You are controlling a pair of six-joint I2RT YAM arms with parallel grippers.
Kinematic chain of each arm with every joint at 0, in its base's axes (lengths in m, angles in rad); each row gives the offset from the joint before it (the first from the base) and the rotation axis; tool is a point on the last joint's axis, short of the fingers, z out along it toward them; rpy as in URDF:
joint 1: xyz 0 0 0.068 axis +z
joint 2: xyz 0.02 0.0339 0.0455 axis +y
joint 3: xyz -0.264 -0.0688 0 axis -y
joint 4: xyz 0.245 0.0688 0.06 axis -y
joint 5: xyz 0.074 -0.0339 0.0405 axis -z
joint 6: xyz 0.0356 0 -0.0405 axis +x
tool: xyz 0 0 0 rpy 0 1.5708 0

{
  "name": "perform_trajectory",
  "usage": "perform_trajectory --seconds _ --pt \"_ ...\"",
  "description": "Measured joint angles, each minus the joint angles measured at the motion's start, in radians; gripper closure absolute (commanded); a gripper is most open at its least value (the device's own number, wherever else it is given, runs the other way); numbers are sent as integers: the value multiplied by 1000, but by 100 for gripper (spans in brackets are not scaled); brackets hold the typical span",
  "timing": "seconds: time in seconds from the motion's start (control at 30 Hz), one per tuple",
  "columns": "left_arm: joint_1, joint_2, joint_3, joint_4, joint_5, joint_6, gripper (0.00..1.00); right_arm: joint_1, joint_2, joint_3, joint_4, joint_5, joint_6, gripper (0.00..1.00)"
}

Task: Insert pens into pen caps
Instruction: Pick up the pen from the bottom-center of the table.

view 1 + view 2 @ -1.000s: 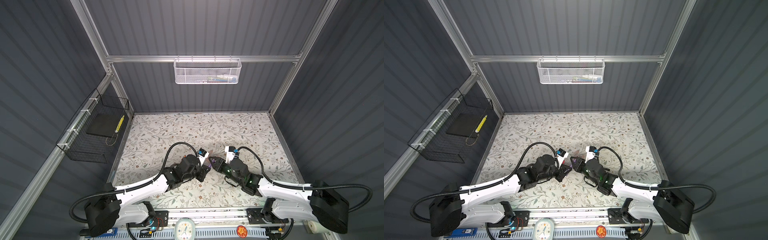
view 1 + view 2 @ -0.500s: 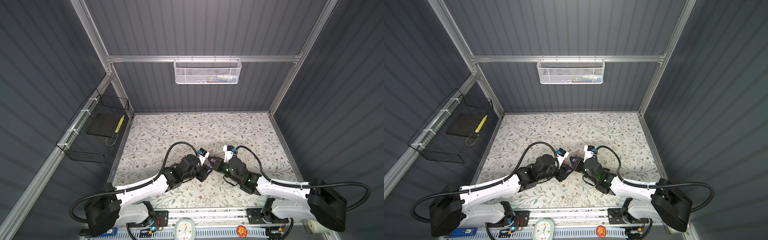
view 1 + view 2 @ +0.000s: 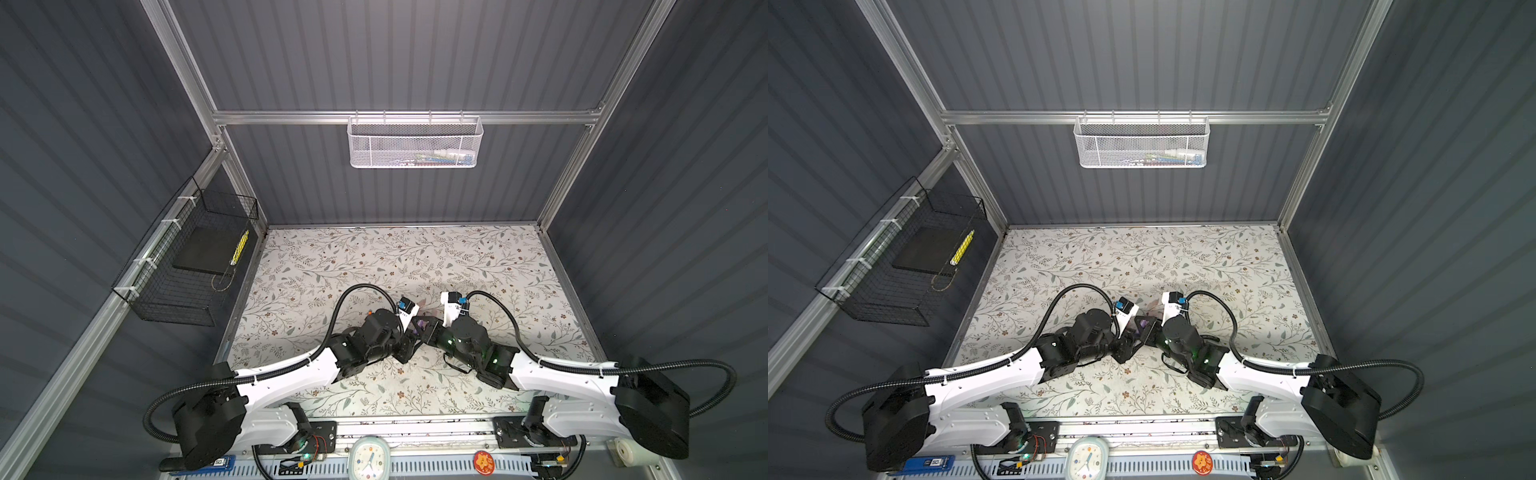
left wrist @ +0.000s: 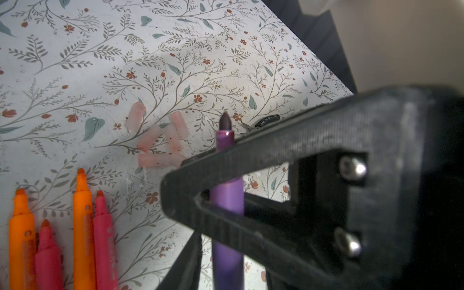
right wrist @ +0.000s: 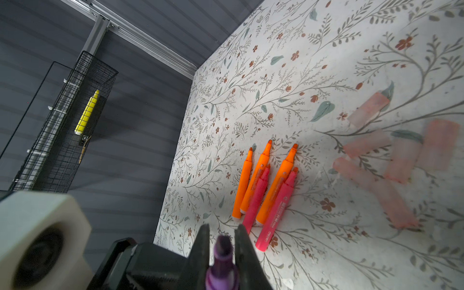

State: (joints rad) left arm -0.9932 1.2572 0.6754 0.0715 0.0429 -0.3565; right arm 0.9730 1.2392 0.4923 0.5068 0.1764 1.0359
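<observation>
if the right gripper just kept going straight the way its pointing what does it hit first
Probably the floral mat just short of the loose pens, perhaps clipping their back ends. The right gripper, shut on the purple pen, aims down at them; depth is unclear.

Both arms low and stretched inward: the left white-and-black robot arm [image 3: 291, 374] and the right white-and-black robot arm [image 3: 552, 374] bring their wrists almost together at centre in both top views. Jaws of the right black parallel gripper [image 5: 222, 233] are clamped on a slim purple marker pen [image 4: 227, 198] just behind its tip. Jaws of the left black parallel gripper [image 3: 411, 334] are parted; the one visible finger [image 4: 190, 253] stands clear of the barrel.
</observation>
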Motion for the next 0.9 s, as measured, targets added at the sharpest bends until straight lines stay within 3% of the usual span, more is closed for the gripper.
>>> perform_trajectory --seconds 0.43,0.57,0.7,0.77,0.9 --pt "6 2 -10 -2 -33 6 100 13 34 14 9 10 0 94" --pt "6 -2 -17 9 -34 7 96 14 34 14 10 10 0 93" --pt "6 -12 -23 12 -36 10 73 18 34 14 18 12 -1 94" --pt "6 -12 -23 16 -38 14 68 23 34 15 28 10 0 94" --pt "6 -12 -26 12 -42 14 73 32 34 17 48 11 -1 94"
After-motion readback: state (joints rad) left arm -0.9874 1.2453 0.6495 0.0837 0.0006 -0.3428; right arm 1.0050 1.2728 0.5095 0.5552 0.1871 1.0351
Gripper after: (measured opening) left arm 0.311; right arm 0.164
